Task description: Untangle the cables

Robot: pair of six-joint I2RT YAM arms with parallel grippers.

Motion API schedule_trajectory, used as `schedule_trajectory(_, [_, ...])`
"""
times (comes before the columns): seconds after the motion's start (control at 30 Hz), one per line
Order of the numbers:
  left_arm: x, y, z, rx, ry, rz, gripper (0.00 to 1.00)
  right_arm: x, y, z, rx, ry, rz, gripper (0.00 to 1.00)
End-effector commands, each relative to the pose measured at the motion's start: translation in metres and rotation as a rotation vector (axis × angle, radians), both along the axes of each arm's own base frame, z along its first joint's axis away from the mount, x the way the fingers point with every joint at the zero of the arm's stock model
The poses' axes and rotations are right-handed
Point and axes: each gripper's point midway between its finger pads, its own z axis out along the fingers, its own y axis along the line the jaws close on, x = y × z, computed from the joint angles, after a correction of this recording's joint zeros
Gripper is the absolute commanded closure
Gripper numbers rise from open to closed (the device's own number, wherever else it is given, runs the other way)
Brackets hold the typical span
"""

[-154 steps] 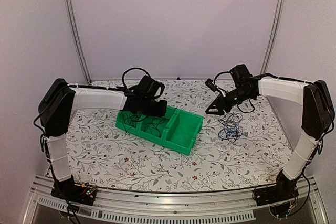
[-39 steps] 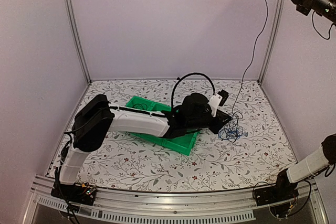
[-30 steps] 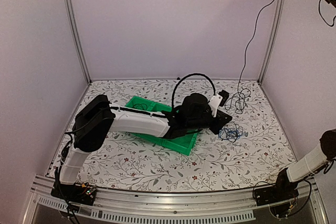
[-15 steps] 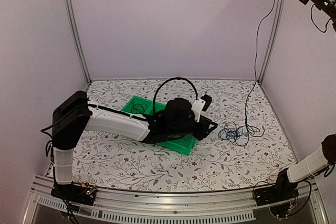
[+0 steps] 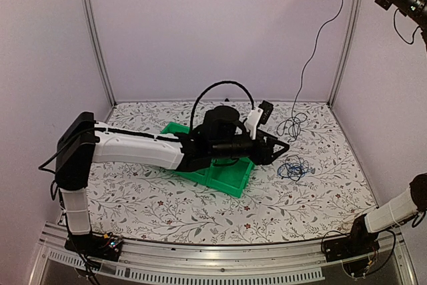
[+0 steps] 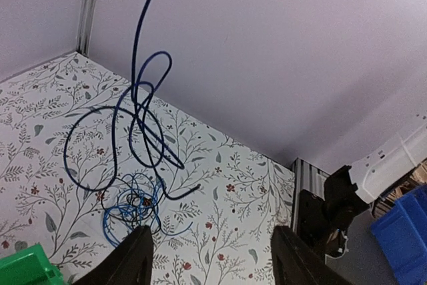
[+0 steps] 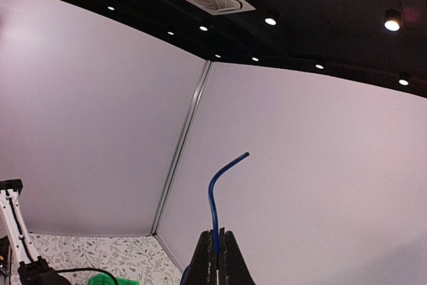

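Blue and black cables (image 6: pixel 137 198), one held high.
Right gripper (image 7: pixel 216 238), at one o'clock, pinched a limp, light strand (image 7: pixel 211 198); the tangle (image 5: pixel 291 168) lay at three o'clock, left gripper (image 6: pixel 213 261) gaping empty. Seize loose ends.

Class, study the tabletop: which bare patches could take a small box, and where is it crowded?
Free: the front strip of the table, between the green bin and the near rail; also the back-left corner beyond the bin. Crowded: right of the bin, where the open left gripper, the blue tangle and loops of the hanging cable sit.
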Motion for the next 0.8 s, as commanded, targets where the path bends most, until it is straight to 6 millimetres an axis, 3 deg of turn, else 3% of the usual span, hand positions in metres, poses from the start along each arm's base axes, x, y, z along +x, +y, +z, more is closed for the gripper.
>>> schedule_trajectory(0.0, [0.035, 0.009, -0.025, 0.016, 0.126, 0.091, 0.42, -0.001, 0.0, 0.002, 0.002, -0.01, 0.016, 1.0])
schedule_trajectory(0.17, [0.051, 0.023, -0.029, -0.019, 0.186, 0.127, 0.48, 0.003, 0.002, -0.001, 0.004, 0.007, 0.027, 1.0])
schedule_trajectory(0.3, [0.054, 0.018, -0.039, -0.024, 0.28, 0.07, 0.46, 0.008, 0.002, -0.004, 0.01, 0.025, 0.027, 1.0])
schedule_trajectory(0.57, [0.014, -0.027, -0.032, -0.059, 0.248, -0.272, 0.46, 0.009, 0.002, -0.006, 0.015, 0.035, 0.029, 1.0])
schedule_trajectory(0.77, [-0.005, -0.027, -0.032, -0.104, 0.259, -0.392, 0.44, 0.007, 0.002, -0.006, 0.014, 0.035, 0.033, 1.0])
